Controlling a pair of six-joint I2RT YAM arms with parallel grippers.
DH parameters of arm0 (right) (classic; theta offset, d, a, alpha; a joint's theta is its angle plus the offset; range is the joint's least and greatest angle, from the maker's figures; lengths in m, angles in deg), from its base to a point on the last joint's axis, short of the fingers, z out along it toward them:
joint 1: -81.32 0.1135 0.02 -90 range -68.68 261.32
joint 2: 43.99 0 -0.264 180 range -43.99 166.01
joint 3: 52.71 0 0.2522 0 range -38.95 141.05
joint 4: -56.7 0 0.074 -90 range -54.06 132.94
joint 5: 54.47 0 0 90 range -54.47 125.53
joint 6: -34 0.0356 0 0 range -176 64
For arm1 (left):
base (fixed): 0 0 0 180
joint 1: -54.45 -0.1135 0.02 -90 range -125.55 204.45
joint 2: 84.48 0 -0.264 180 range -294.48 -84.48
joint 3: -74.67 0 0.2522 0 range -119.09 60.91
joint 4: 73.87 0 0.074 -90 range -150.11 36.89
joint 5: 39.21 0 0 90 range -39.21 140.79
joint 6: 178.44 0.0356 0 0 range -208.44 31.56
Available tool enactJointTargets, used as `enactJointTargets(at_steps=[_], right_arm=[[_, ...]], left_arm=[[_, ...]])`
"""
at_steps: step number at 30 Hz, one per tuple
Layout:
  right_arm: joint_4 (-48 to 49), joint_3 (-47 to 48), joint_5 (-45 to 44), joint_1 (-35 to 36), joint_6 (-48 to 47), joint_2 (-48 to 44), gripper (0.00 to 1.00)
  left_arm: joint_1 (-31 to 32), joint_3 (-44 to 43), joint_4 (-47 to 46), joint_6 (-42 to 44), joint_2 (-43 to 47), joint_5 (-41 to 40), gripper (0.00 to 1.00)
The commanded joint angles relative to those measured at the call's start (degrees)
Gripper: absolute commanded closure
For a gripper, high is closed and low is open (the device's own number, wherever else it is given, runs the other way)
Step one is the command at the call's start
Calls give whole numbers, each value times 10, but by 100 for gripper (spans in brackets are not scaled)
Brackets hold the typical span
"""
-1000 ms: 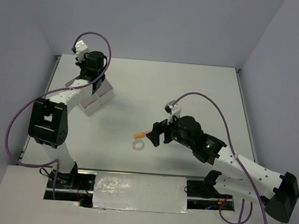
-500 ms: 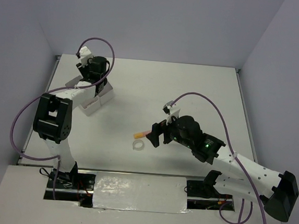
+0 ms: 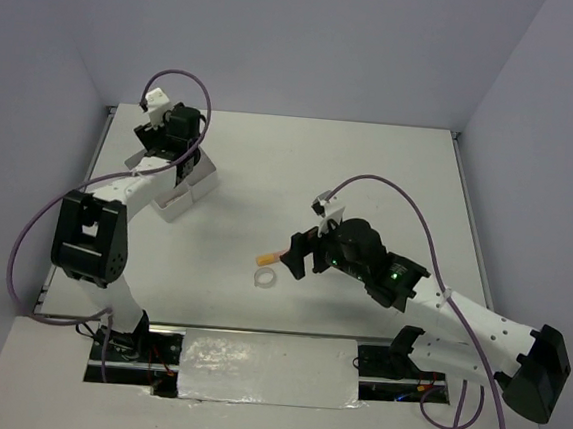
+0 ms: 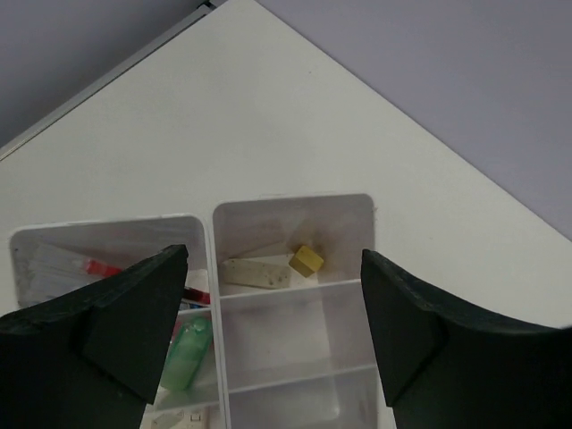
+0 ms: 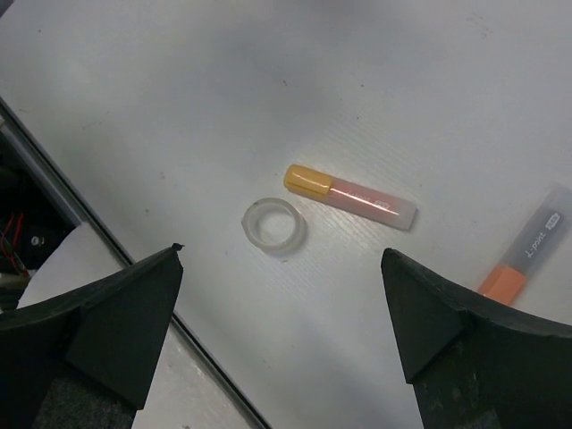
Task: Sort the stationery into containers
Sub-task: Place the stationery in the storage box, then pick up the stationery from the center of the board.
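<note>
The containers [image 4: 295, 317] are a block of white trays under my open left gripper [image 4: 273, 331], which holds nothing. In the trays lie a tan eraser [image 4: 307, 260], a white bar [image 4: 255, 273], a green marker [image 4: 186, 353] and a red pen [image 4: 98, 266]. In the top view the left gripper [image 3: 178, 163] hovers over the containers [image 3: 205, 177] at the far left. My right gripper [image 5: 281, 331] is open and empty above the table. Beyond it lie a clear tape ring [image 5: 274, 225], a pink marker with a yellow cap [image 5: 350, 197] and an orange marker [image 5: 527, 255].
In the top view the tape ring [image 3: 265, 278] and the pink marker [image 3: 270, 258] lie just left of the right gripper [image 3: 296, 256]. A dark slot with wiring [image 5: 22, 241] runs along the near table edge. Grey walls close in the table on three sides.
The left gripper has gone from nearly shut to wide open over the containers, and its wrist has shifted a little. The right arm has barely moved.
</note>
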Motion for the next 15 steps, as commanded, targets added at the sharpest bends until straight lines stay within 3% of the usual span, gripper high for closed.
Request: enactJointTargets(at_steps=[1,2,8,11,15], right_arm=[[9,33,-3,-16,7,24,0],[2,39,-8,-21,11,29,0],[-31,49,-87,-70,88,28,0],[-73,60,-148,-85,126,14,0],[-87,37,-180,-89,152,-50,0]], left_arm=[[14,-47,86,-47,72,45,9],[16,-61,158,-52,90,71,2],[65,-37,255,10,141,252,1],[139,-3,252,76,145,304,1],[190,78,185,184,157,488,1]])
